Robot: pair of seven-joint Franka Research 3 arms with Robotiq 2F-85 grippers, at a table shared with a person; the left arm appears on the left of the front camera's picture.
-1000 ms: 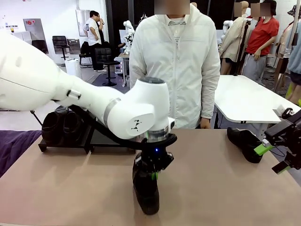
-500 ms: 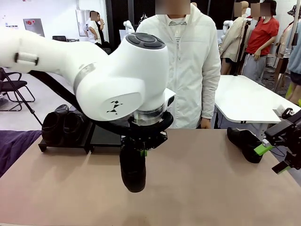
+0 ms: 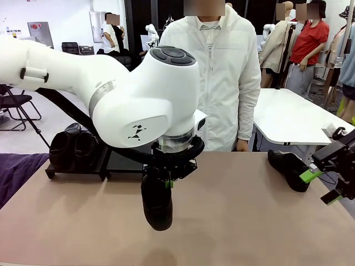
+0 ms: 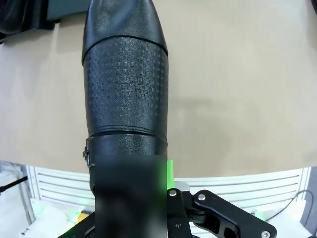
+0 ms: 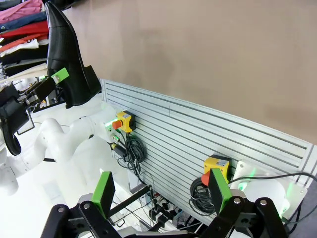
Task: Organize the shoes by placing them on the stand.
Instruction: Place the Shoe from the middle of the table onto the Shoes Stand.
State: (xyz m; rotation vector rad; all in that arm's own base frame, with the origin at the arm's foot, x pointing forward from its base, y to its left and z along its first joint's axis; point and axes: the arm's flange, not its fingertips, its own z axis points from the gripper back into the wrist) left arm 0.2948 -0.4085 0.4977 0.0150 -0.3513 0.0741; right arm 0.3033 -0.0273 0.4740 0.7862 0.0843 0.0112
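As left jaws clamp it (toe down), one shoe (image 3: 157, 205) hangs.

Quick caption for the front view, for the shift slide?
Left gripper holds a black shoe clear of the table; the stand behind carries other shoes, one more shoe lies far right.

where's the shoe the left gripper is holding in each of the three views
Front view: the held shoe hangs at lower centre, under the left gripper.
Left wrist view: the shoe runs up the left half, from the bottom edge to the top.
Right wrist view: the shoe is at top left, farther off.
Shared landmark: the tan tabletop lies behind the shoe in all three.
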